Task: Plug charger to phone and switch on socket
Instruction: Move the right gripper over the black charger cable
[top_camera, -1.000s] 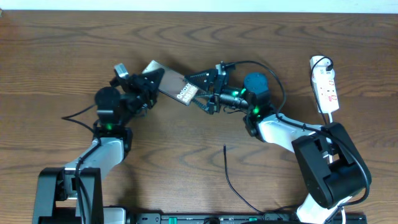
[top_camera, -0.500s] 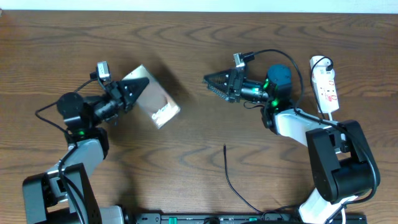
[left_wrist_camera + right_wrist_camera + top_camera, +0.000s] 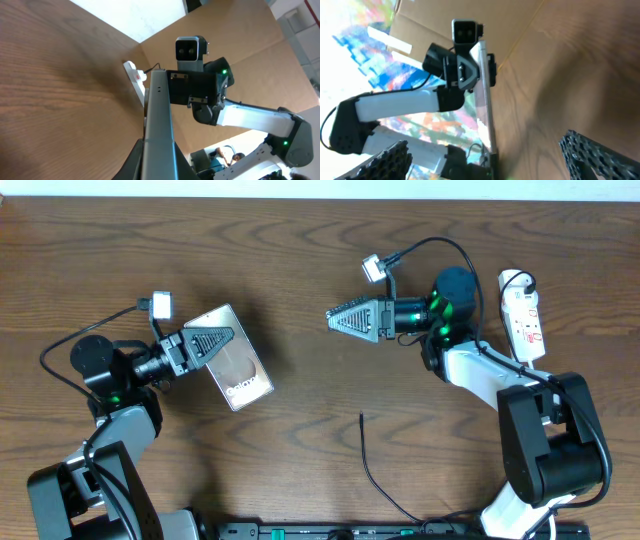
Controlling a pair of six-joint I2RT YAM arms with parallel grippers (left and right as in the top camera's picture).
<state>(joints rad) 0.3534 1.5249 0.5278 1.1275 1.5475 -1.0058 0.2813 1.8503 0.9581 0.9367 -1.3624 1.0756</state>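
Brown wooden table [image 3: 300, 260], cardboard wall [image 3: 250, 45].

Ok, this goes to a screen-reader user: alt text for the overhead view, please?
The left gripper, jaws shut, holds the phone facing the right gripper, whose jaws are open and empty. On the table, the charger cable lies loose and the white socket sits far right.
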